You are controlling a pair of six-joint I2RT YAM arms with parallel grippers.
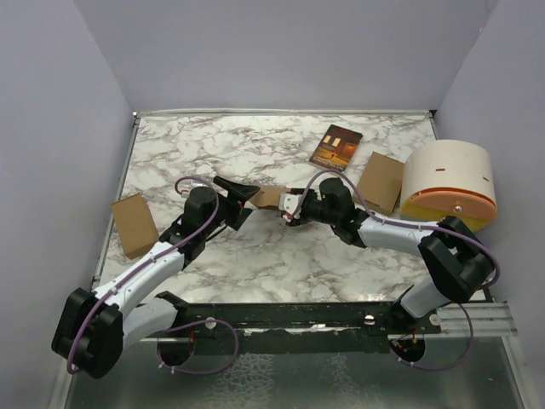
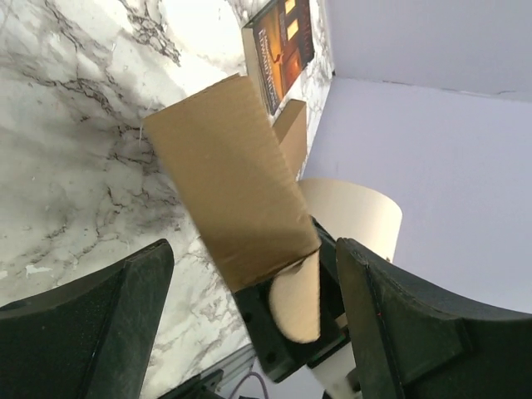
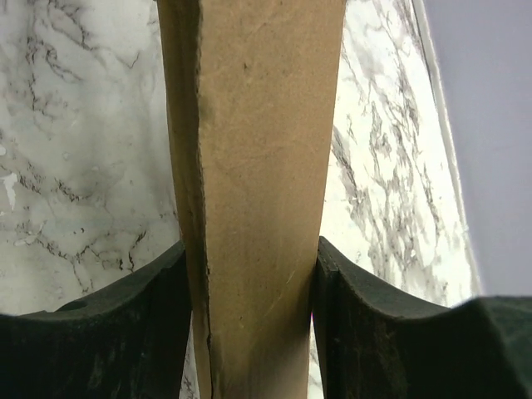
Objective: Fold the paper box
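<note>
Between its dark fingers (image 3: 100, 332), the right claw (image 3: 253, 328) was clamped on the paper box (image 3: 262, 150), a plain tan unprinted cardboard piece near the middle of the marble tabletop (image 1: 255, 256), while the left claw (image 2: 249, 320) stood spread open around its other end, and lettering on the booklet (image 2: 283, 46) was too small to read.

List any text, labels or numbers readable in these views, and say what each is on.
Booklet: a printed line on its dark cover, too small and blurred to read.
Paper box: plain cardboard, no text.
White drum: no text visible.
Left cardboard piece: no text.
Cardboard piece beside the drum: no text.
</note>
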